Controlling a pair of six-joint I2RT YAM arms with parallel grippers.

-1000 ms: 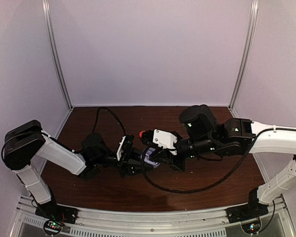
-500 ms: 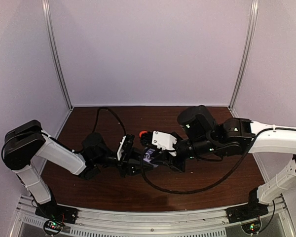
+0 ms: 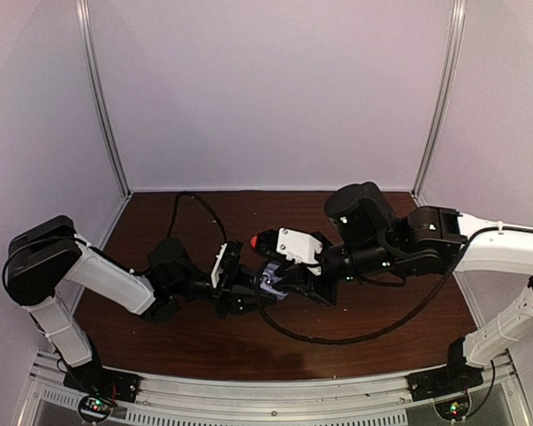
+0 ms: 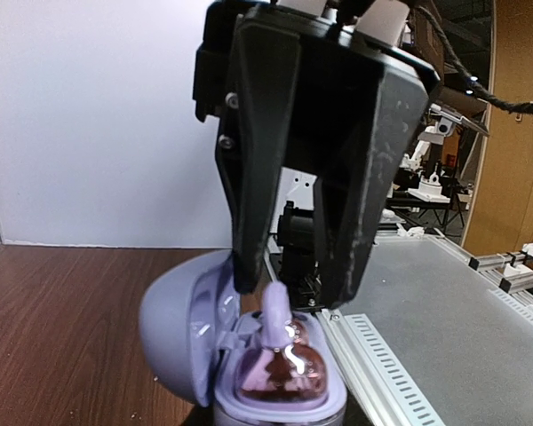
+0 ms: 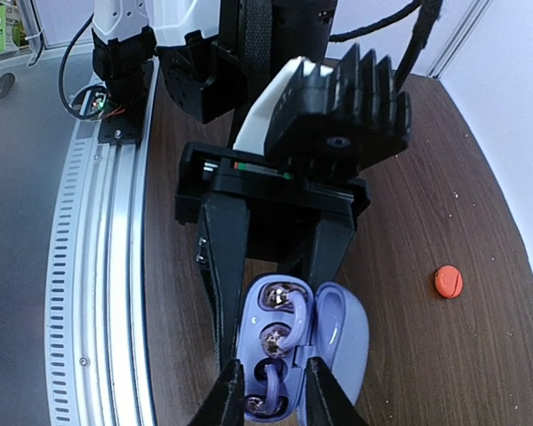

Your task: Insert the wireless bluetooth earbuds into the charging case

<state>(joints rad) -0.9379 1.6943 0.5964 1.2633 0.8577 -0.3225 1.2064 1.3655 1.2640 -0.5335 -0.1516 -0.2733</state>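
Note:
The charging case [image 5: 265, 312] is lavender, and its lid [image 5: 348, 335] is swung open toward the far side of the table. My left gripper [image 5: 266, 324] is shut on the case body, a black finger on each side. One lavender earbud [image 5: 295, 309] lies seated in the far pockets. The other earbud [image 5: 272, 383] sits in the near pockets, its stem [image 4: 280, 312] sticking up. My right gripper [image 5: 271, 395] hangs over that end. Its fingertips [image 5: 227, 390] stand open on either side of this earbud without touching it. From above, both grippers meet at the case [image 3: 268, 282] mid-table.
A small orange-red round piece [image 5: 448, 281] lies on the brown table [image 5: 426, 204] beyond the case, and it also shows in the top view as the red piece [image 3: 254, 240]. The slotted metal rail [image 5: 102, 293] runs along the near table edge. A black cable [image 3: 338, 335] loops across the table.
My right gripper's jaws have parted from around the near earbud, which now sits in the case. The right arm has shifted slightly. The left arm and the case have held still.

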